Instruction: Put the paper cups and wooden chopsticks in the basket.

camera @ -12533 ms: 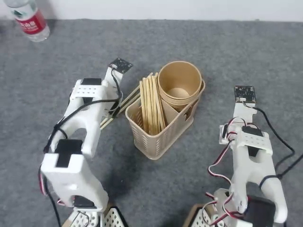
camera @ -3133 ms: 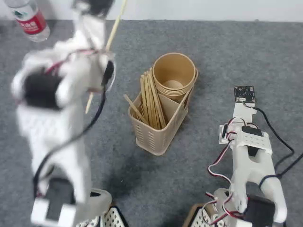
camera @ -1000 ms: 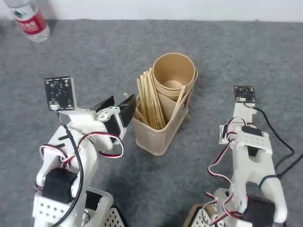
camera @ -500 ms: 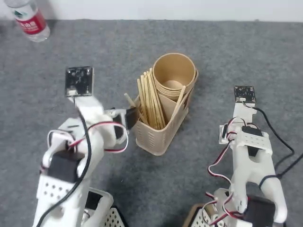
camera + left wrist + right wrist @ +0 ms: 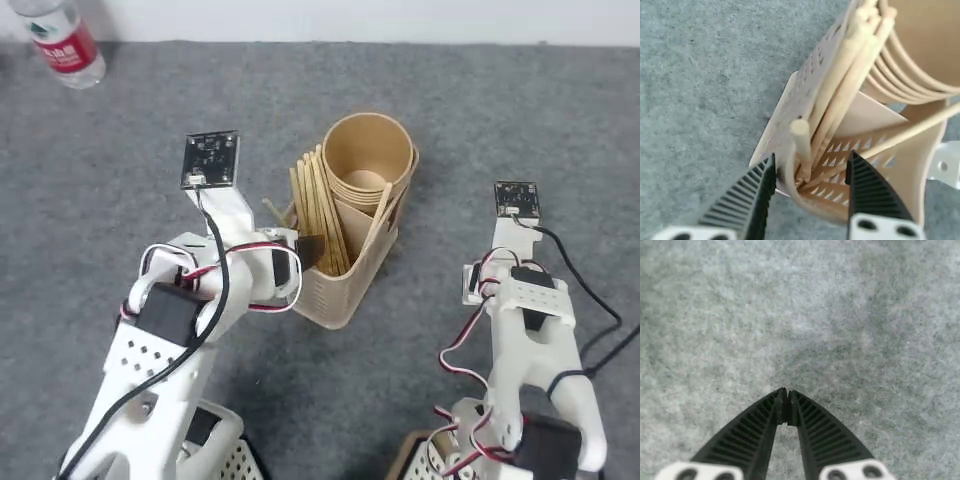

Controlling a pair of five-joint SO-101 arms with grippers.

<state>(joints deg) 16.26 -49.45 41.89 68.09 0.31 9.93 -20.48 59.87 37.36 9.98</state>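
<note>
**Left spread wide, right sealed**

Left arm (image 5: pixel 190 320) leans in toward the middle, wrist tipped down, left gripper (image 5: pixel 812 159) gaping. Right arm (image 5: pixel 530 330) sits tucked on its own side, right gripper (image 5: pixel 786 395) aimed downward, fingertips pressed together.

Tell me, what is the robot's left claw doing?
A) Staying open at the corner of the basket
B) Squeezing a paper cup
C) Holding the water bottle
A: the left gripper is open, with its fingers on either side of a corner of the basket and the end of one chopstick between them.
</note>
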